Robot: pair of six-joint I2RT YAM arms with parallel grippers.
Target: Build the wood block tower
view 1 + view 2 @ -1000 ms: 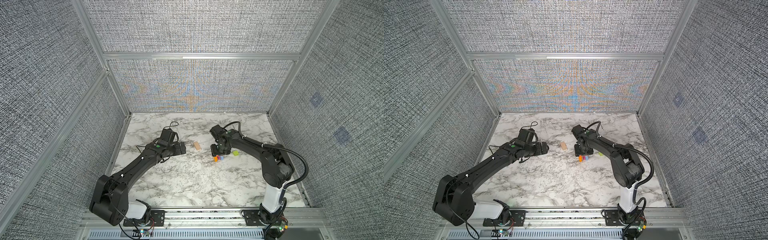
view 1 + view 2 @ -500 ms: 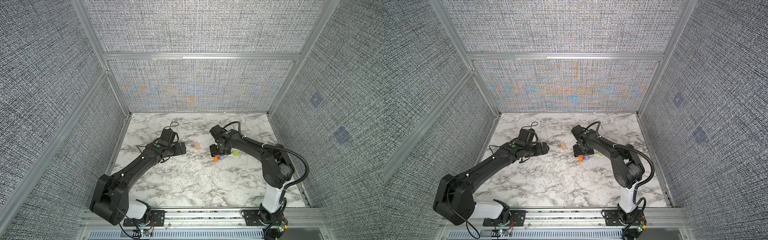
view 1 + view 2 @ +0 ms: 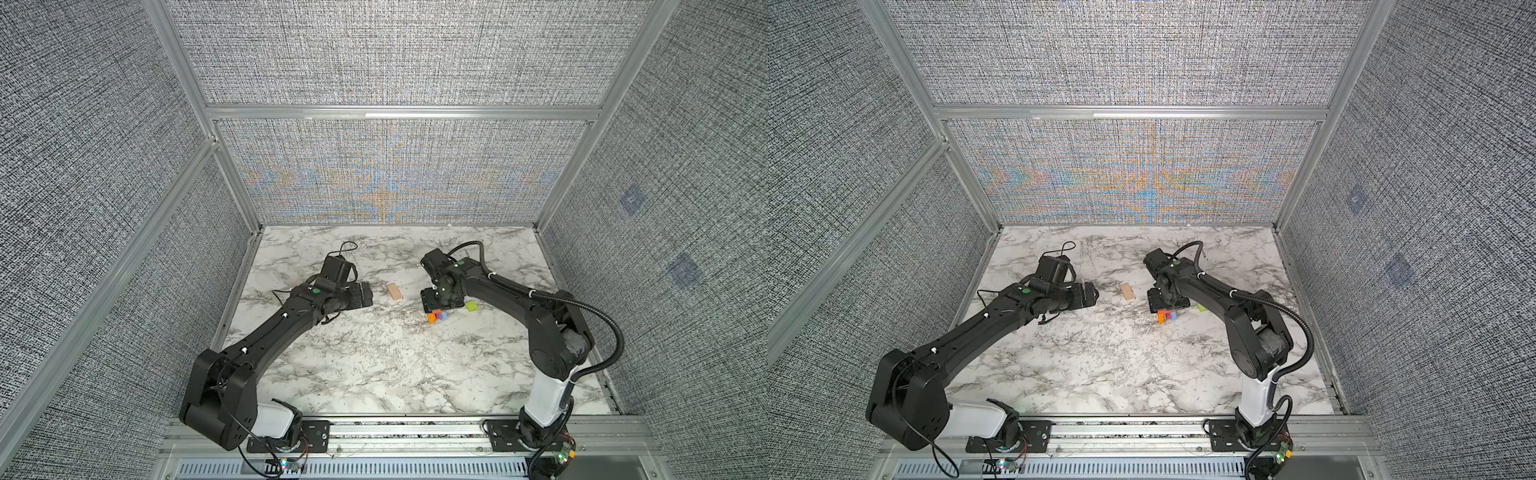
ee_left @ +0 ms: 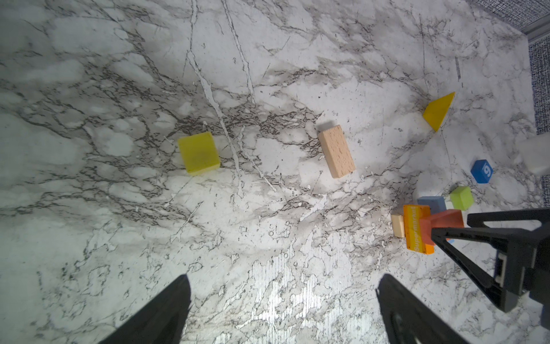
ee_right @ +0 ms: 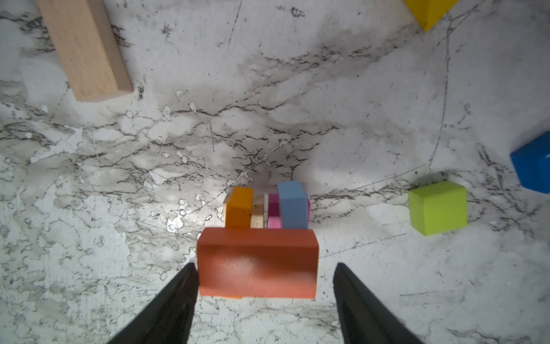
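The tower (image 3: 436,316) (image 3: 1167,316) is a low cluster: an orange block (image 5: 239,208), a light blue block (image 5: 293,205), magenta (image 5: 273,211) and bare wood between them. A red-orange bar (image 5: 257,262) lies across the top. My right gripper (image 5: 265,266) (image 3: 440,301) hangs straight over it, open. One finger is at the bar's end and the other stands clear of it. My left gripper (image 4: 284,280) (image 3: 368,293) is open and empty, to the left of a bare wood bar (image 3: 394,291) (image 4: 336,151).
Loose on the marble lie a lime green cube (image 3: 471,306) (image 5: 437,208), a blue numbered cube (image 4: 482,171), a yellow wedge (image 4: 439,110) and a yellow block (image 4: 199,153). The enclosure walls stand close behind and at both sides.
The right gripper's jaws stand a little wider around the red-orange bar than a second ago. Both arms hold their places.
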